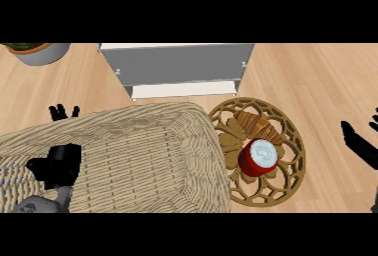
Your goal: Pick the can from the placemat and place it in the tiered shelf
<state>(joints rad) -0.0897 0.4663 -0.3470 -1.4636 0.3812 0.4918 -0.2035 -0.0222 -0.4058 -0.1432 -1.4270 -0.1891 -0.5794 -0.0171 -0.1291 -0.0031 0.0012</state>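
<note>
The red can [260,157] with a pale lid stands upright on a round, openwork wooden placemat [284,187] right of centre. The grey and white tiered shelf [181,67] stands at the back, just beyond the placemat. My right hand [362,142] rests open at the right edge, fingers up, well clear of the can. Straight fingers of my left hand [63,112] show beyond the far rim of a large woven basket [140,150]. Its black wrist and grey forearm lie over the basket's near left part. Neither hand holds anything.
A croissant [256,125] lies on the placemat just behind the can. The woven basket fills the lower left and reaches the placemat's left rim. A grey plant pot [40,53] stands at the back left. Bare wooden counter [317,75] lies to the right of the shelf.
</note>
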